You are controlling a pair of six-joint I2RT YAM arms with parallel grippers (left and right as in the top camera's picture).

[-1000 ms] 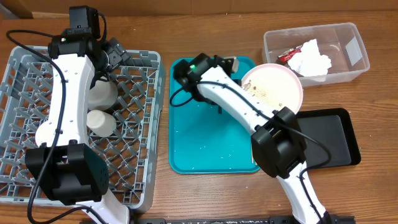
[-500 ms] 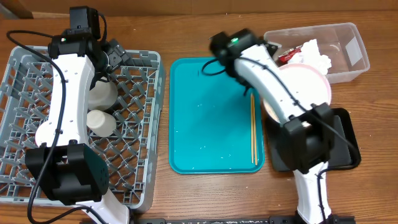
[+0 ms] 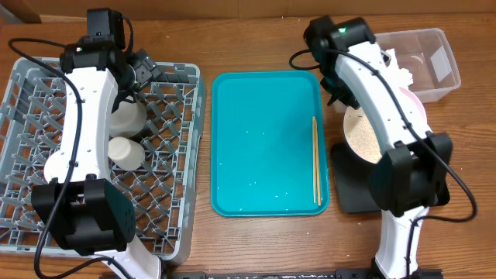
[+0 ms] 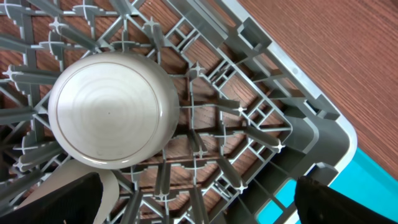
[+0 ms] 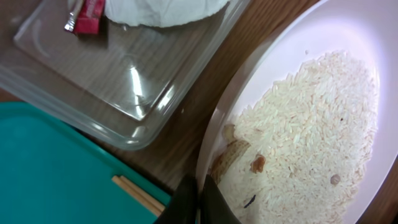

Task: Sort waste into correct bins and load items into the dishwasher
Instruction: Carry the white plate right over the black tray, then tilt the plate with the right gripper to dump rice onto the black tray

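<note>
just right of the teal tray point(image 3: 263, 147), the right claw point(image 5: 198, 200) is clenched on the rim of the white-pink plate point(image 3: 370, 133) carrying rice point(image 5: 311, 124). left of the tray, the left claw point(image 4: 196, 190) hangs released over the white bowl point(image 4: 109, 109) in the dish rack point(image 3: 174, 163). chopsticks point(image 3: 315, 159) lie along the tray's right edge.

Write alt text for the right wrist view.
The right pincer grips the rim of a white-pink plate covered in rice scraps. Upper left, a clear tub holds a red wrapper and a white napkin; lower left, the corner of a teal tray and chopstick ends.
</note>
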